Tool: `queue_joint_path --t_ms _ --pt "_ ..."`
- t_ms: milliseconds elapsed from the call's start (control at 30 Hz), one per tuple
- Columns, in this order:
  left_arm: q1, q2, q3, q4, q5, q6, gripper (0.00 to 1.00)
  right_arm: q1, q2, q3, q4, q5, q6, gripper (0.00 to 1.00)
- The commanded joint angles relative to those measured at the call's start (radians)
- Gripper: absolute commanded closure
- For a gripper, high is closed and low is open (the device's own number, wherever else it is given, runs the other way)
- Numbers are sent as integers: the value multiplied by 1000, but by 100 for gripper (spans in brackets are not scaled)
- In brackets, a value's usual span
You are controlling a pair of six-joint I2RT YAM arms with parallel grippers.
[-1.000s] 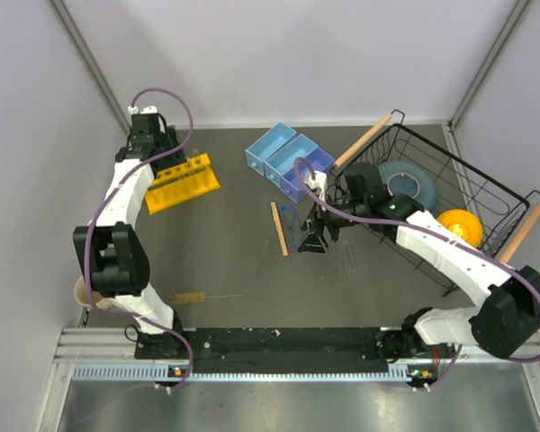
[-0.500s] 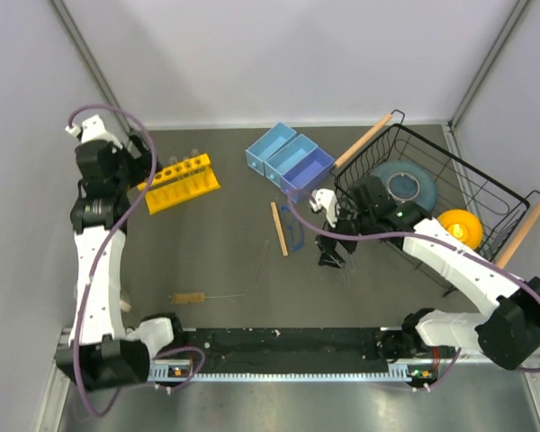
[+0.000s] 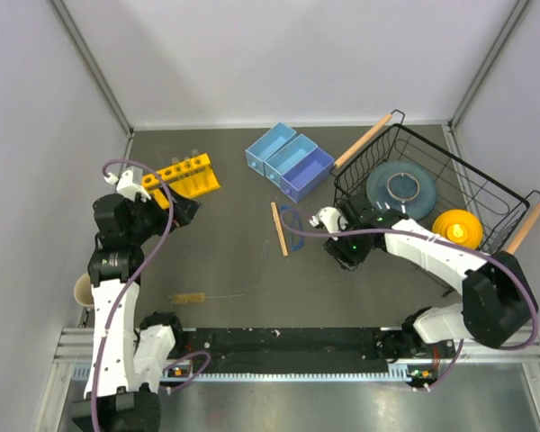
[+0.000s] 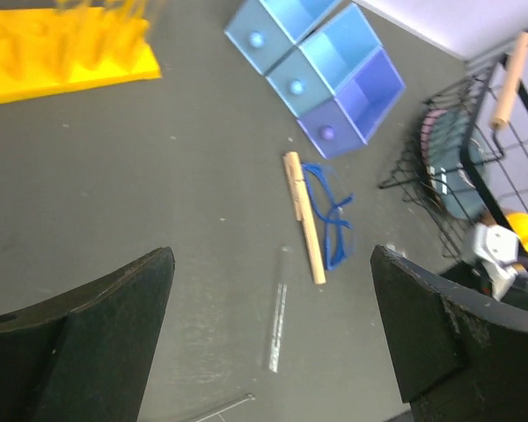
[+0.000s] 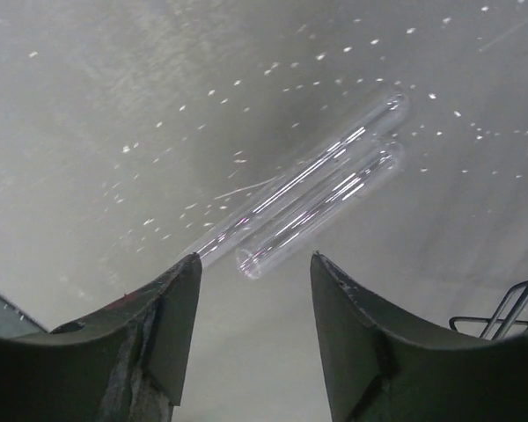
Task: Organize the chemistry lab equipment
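Right wrist view: two clear glass tubes lie side by side on the tabletop, touching along their length. Their long axis runs from lower left to upper right, with the rounded ends at upper right and one open mouth at lower left. The right gripper hangs over them, jaws half open and empty. In the left wrist view the left gripper grips nothing, jaws wide, above a single tube pointing almost straight up the picture. The wooden stick lies lengthwise just beside the safety glasses, near the blue boxes.
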Motion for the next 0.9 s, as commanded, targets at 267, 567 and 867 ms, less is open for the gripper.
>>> queue_joint_path --t_ms 267,567,867 --pt "3 -64 -122 146 214 -60 1 -30 77 3 71 102 59 60" --pt "5 -84 -162 152 228 -63 1 -40 117 10 58 34 79 60" --pt "5 -95 -176 148 240 -70 1 -41 160 21 33 -3 84 60"
